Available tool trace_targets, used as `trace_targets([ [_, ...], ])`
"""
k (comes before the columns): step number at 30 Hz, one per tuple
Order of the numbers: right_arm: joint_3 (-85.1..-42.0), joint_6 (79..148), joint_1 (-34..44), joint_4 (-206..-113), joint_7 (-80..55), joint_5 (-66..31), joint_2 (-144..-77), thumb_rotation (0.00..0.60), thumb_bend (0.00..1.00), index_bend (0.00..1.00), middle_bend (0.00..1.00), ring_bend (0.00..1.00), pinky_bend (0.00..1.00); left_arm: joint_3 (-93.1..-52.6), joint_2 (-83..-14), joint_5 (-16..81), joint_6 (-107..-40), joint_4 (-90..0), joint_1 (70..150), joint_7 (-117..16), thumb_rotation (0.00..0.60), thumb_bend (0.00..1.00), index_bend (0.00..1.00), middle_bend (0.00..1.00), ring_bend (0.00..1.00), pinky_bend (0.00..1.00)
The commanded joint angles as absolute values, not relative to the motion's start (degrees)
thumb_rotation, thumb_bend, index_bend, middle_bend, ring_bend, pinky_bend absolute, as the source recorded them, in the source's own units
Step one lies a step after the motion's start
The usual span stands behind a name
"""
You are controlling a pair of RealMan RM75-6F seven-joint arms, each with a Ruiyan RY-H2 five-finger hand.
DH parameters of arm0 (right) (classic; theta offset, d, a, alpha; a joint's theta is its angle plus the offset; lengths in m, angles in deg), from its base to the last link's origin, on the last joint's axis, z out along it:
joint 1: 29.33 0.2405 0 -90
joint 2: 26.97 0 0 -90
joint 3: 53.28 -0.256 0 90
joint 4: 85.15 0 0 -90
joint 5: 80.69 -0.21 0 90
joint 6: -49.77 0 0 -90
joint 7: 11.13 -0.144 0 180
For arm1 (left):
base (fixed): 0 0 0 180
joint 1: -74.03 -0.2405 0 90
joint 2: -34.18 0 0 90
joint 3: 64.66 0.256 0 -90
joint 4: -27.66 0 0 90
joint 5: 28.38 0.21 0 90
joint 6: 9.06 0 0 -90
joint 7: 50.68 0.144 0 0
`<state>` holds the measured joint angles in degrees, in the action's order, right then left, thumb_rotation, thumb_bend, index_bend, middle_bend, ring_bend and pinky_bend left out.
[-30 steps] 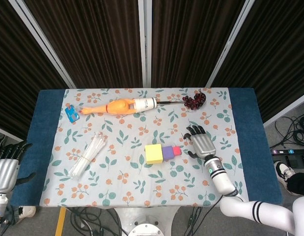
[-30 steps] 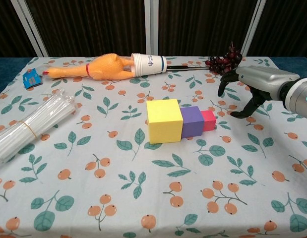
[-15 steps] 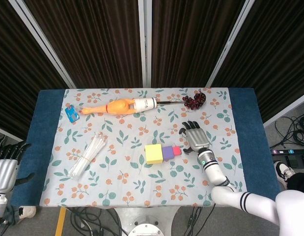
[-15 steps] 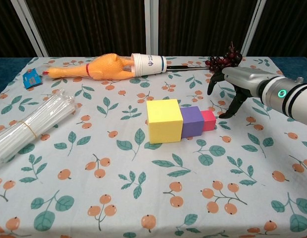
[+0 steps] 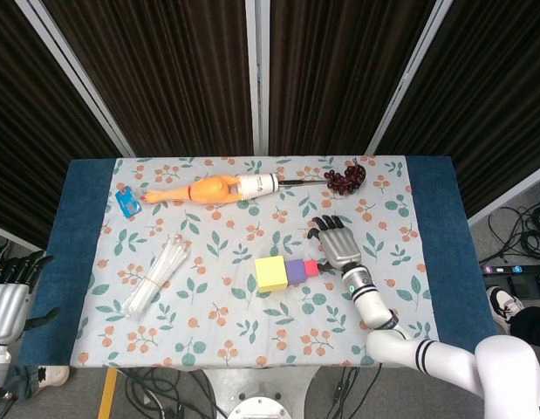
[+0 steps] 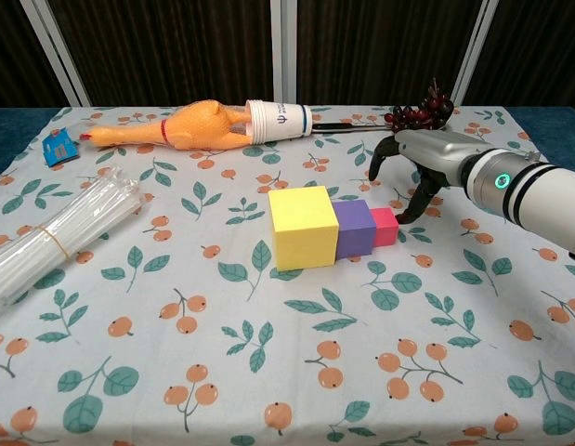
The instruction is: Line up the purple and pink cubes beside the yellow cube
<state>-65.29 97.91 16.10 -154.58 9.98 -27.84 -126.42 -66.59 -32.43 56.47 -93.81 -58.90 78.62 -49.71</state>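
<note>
The yellow cube [image 5: 270,273] [image 6: 304,226], the smaller purple cube [image 5: 295,271] [image 6: 356,228] and the smallest pink cube [image 5: 311,267] [image 6: 385,226] stand in a touching row on the floral cloth, yellow at the left. My right hand [image 5: 337,244] [image 6: 412,163] hovers just right of the pink cube with its fingers spread. Its thumb tip reaches down against the pink cube's right side, and it holds nothing. My left hand [image 5: 12,288] hangs off the table's left edge, fingers straight and empty.
A rubber chicken [image 5: 195,189] [image 6: 176,128] lies with its feet in a paper cup [image 5: 256,184] at the back. Dark grapes [image 5: 344,179] [image 6: 419,111] sit at the back right. A straw bundle [image 5: 156,278] [image 6: 55,237] and a blue card [image 5: 127,202] lie at the left.
My right hand has moved left up to the pink cube's side. The row of three cubes has shifted slightly left. The left hand has stayed still.
</note>
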Motion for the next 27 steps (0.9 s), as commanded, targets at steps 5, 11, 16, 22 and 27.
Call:
trace_targets([
  [5, -65.34, 98.03, 16.43, -154.64, 10.25, -27.80, -126.99, 0.600, 0.04, 0.31, 0.08, 0.00, 0.00, -66.58, -32.37, 56.52, -93.96, -58.79, 78.49, -49.91, 0.600, 0.02, 0.22, 0.23, 0.17, 0.15],
  [11, -65.30, 98.27, 16.67, -154.79, 10.82, -27.81, -127.15, 0.600, 0.04, 0.31, 0.08, 0.00, 0.00, -66.54, -32.39, 56.39, -93.91, -58.66, 78.37, -50.08, 0.600, 0.02, 0.22, 0.23, 0.17, 0.15],
  [16, -64.49, 100.95, 14.84, -158.20, 11.03, -26.40, -123.78, 0.600, 0.05, 0.31, 0.08, 0.00, 0.00, -66.63, -32.45, 56.43, -93.81, -58.51, 78.47, -50.18, 0.600, 0.02, 0.22, 0.23, 0.17, 0.15],
  [22, -62.76, 109.00, 9.28, -166.71, 8.60, -20.98, -115.75, 0.600, 0.16, 0.31, 0.10, 0.00, 0.00, -66.86, -32.45, 56.60, -93.78, -58.57, 78.75, -50.18, 0.600, 0.02, 0.22, 0.23, 0.17, 0.15],
  [27, -59.16, 117.67, 2.05, -172.96, 3.72, -13.77, -107.70, 0.600, 0.18, 0.31, 0.13, 0.00, 0.00, -66.82, -32.57, 56.64, -93.43, -58.66, 78.96, -49.97, 0.600, 0.02, 0.22, 0.23, 0.17, 0.15],
])
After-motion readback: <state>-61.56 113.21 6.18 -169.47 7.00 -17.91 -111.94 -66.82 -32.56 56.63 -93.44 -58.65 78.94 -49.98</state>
